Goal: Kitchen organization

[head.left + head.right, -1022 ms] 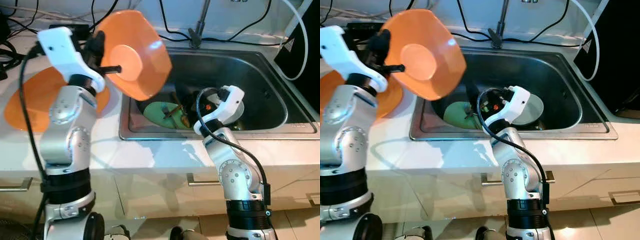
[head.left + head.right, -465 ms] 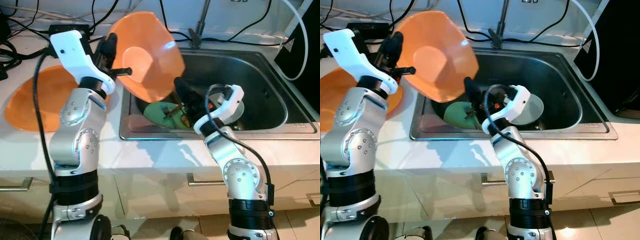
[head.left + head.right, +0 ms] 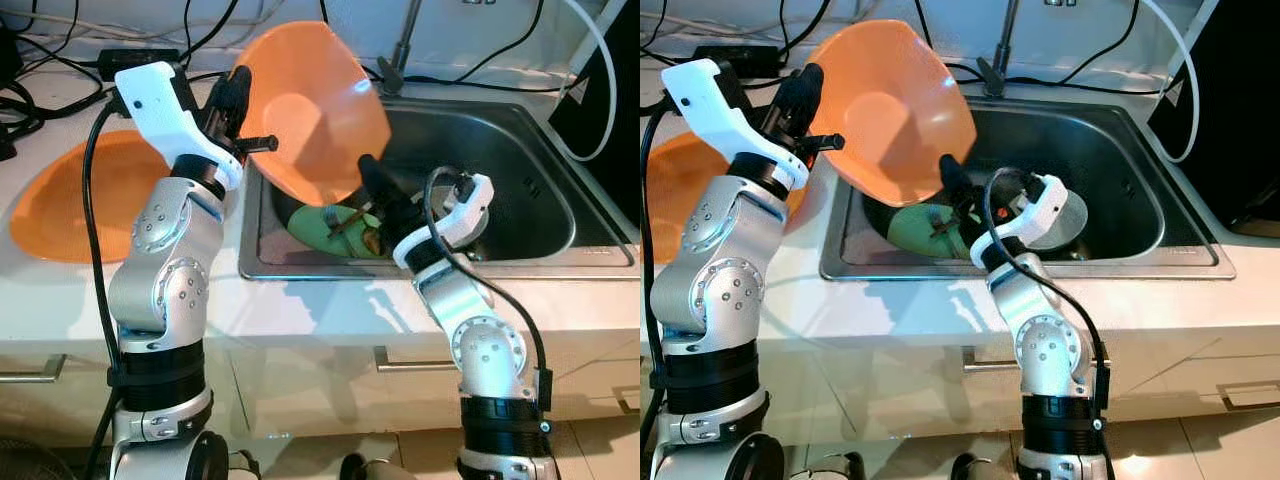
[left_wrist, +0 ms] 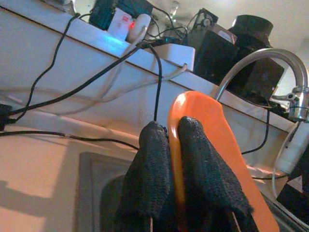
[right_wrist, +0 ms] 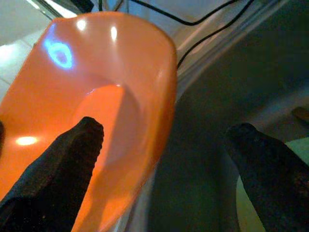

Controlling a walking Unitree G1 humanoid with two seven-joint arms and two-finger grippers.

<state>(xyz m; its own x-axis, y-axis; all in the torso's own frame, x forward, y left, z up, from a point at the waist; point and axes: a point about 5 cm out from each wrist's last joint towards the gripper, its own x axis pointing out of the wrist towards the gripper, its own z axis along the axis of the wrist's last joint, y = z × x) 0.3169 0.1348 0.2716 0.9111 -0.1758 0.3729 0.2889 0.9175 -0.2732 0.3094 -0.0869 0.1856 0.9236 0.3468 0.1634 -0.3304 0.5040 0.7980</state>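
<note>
Left gripper [image 4: 173,159] is clamped on the orange bowl's [image 3: 310,110] rim, bowl tilted over the sink's [image 3: 560,200] left edge. Right gripper [image 5: 164,164] is spread wide at the bowl's lower rim. Thin-rim grip: bump it and you'll likely drop it onto the green plate [image 3: 325,222].

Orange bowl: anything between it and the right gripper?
Nothing visible. The right gripper is open, its fingers either side of the orange bowl's lower rim; the left gripper pinches the rim above the sink.
</note>
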